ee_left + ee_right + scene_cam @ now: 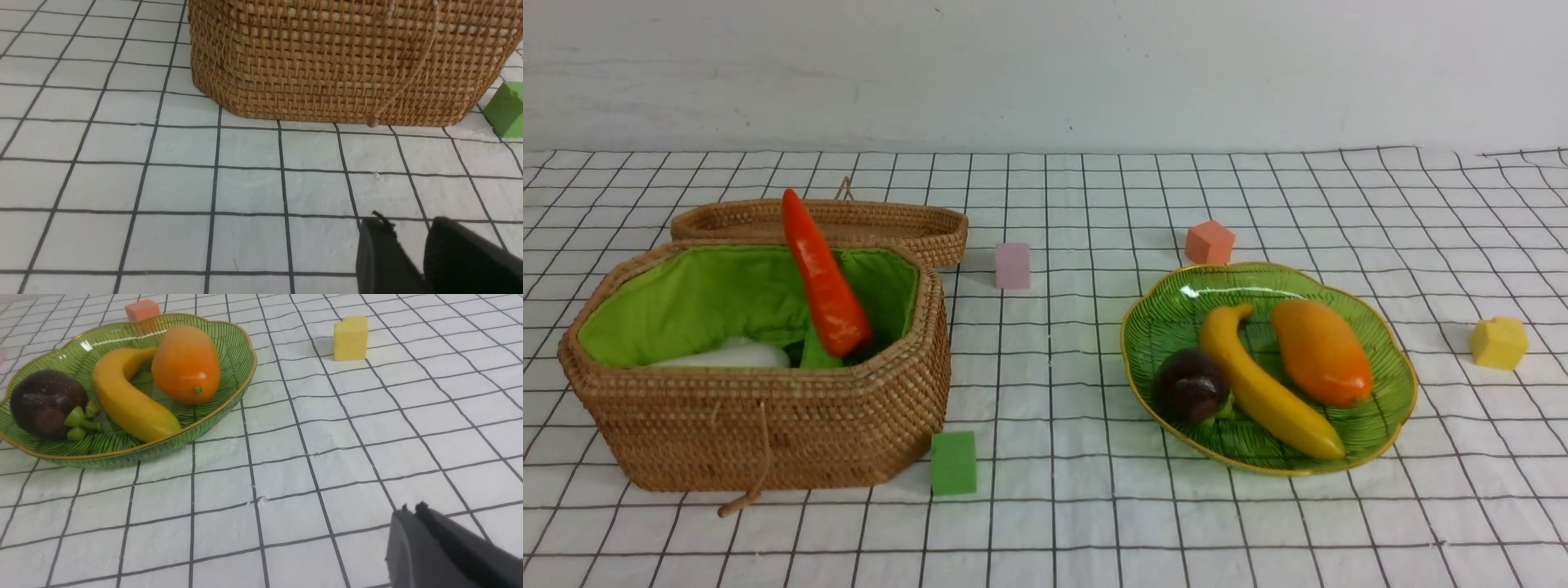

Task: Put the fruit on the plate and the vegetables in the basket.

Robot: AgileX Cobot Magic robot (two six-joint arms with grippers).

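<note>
The fruit is all on the plate (1401,371) as far as I can see: banana (1270,388), mango (1321,351) and the dark purple fruit (1190,384), while the carrot (825,278) leans inside the basket (768,425) next to the white vegetable (731,355); the gourd I can't make out, maybe it's buried under there. My left gripper (412,245) hangs low over the surface near the basket with a narrow gap and nothing in it, and the right gripper (412,512) is pinched closed and empty near the plate. I'd call the sorting basically done, so next I'd just check the gourd is really in there and park both arms.
</note>
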